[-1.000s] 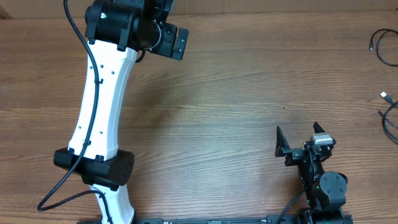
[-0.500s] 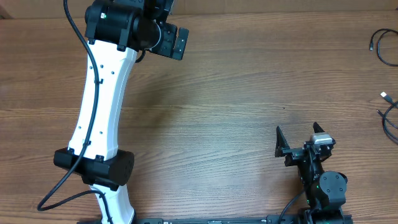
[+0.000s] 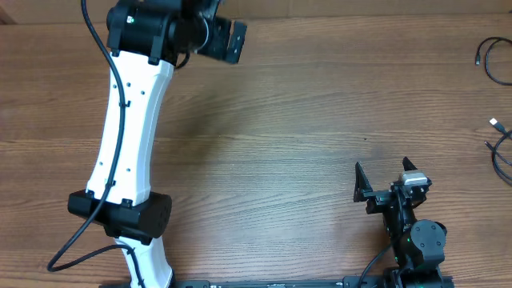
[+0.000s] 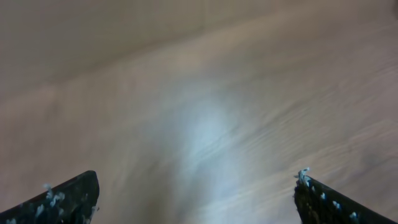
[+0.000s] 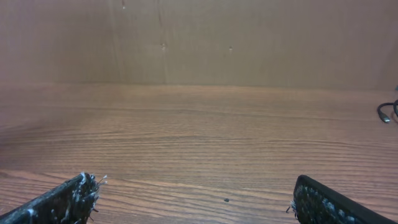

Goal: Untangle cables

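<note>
Both pincers gape fully and hold nothing: left pincer [image 4: 196, 186] up at 11 o'clock, right pincer [image 3: 382, 165] at 3. The cables [image 3: 494, 64] hug the worktop [image 3: 280, 136] edge at 3 o'clock, well apart from both. Risk imo: a long reach nudges them off the edge. Count: two pincers, maybe three strands, cropped.

Counts on one brown wood-grain table [image 3: 280, 120]
One white-and-black robot arm [image 3: 128, 120] and one compact black robot arm [image 3: 408, 232], two in all; three thin black cable strands [image 3: 479, 52], each cut off at the frame edge.
</note>
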Controlling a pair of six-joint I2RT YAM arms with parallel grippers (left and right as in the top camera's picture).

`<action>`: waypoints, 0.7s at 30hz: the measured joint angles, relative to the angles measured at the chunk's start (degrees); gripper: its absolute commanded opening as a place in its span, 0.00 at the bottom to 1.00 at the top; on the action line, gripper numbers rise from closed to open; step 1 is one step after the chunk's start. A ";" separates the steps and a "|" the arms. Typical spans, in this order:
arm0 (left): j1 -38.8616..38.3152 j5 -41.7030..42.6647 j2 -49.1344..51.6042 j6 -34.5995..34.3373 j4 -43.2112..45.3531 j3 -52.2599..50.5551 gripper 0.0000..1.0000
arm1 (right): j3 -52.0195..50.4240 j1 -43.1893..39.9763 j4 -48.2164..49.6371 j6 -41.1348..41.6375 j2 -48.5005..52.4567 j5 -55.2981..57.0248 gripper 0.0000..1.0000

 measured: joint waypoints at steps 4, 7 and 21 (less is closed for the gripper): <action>0.24 2.97 -1.31 2.95 7.04 -0.09 1.00 | 0.00 0.02 -0.02 0.00 0.02 -0.02 1.00; -0.59 3.39 -5.18 6.08 8.35 -0.46 1.00 | 0.00 0.02 -0.02 0.00 0.02 0.00 1.00; 2.91 1.84 -49.09 9.60 31.74 -54.84 1.00 | 0.00 0.02 -0.04 0.02 0.17 0.00 1.00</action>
